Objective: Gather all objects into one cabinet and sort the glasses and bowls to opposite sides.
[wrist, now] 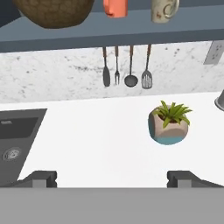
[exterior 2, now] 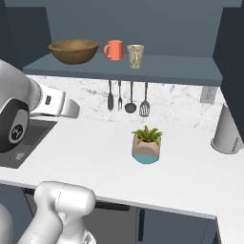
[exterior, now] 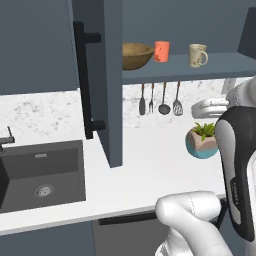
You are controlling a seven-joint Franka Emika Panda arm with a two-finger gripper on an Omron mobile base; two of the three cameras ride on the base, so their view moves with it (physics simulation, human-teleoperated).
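The slate-blue wall cabinet (exterior: 200, 67) stands with its door (exterior: 107, 80) swung open. On its bottom board, from left to right, sit the wide brown wooden bowl (exterior: 136, 54), the small orange cup (exterior: 161, 51) and the beige mug (exterior: 197, 55). The same row shows in the right base view: bowl (exterior 2: 73, 51), orange cup (exterior 2: 113, 49), beige mug (exterior 2: 135, 55). The grey-brown mug is out of view. My gripper (wrist: 111, 178) is open with nothing between its fingertips (wrist: 43, 177). It hangs over the white counter, below the cabinet and pointed at the back wall.
A green plant in a teal-and-tan pot (exterior 2: 147, 144) stands mid-counter. Metal utensils (exterior 2: 127, 97) hang on the marble backsplash under the cabinet. A dark sink (exterior: 45, 175) lies at the left. A large grey pot (exterior 2: 228, 133) stands at the right, by a wall socket (exterior 2: 208, 94).
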